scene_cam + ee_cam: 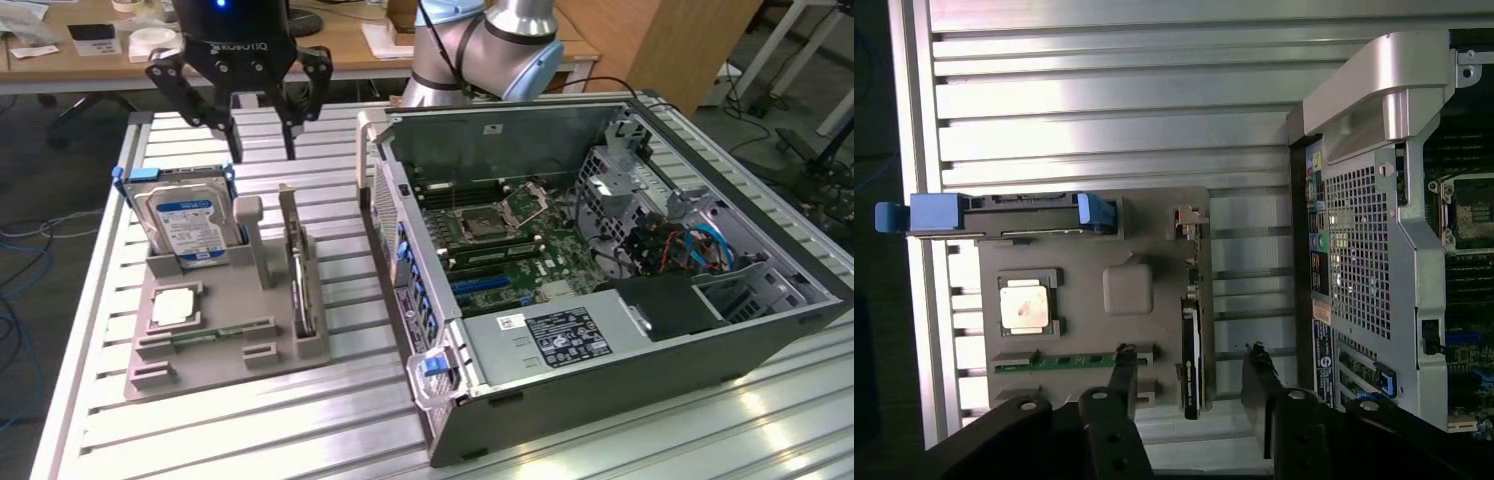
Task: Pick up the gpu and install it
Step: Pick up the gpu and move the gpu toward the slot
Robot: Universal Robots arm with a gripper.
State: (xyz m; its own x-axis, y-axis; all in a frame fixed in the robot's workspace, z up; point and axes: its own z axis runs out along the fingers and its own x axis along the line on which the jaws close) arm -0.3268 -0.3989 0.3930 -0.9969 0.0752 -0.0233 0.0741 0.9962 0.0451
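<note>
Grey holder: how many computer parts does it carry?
4. In the exterior view, the hard drive stands at its far end, the processor lies flat before it, the memory stick lies nearest the camera, and the gpu stands on edge toward the computer case. None seems hidden.

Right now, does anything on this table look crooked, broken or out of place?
Nothing stands out. The hard drive and gpu stand upright in their grey holder, the chip lies flat in it, and the open case shows no damage.

Bright overhead light, glare on ribbed table (1114, 105)
</note>
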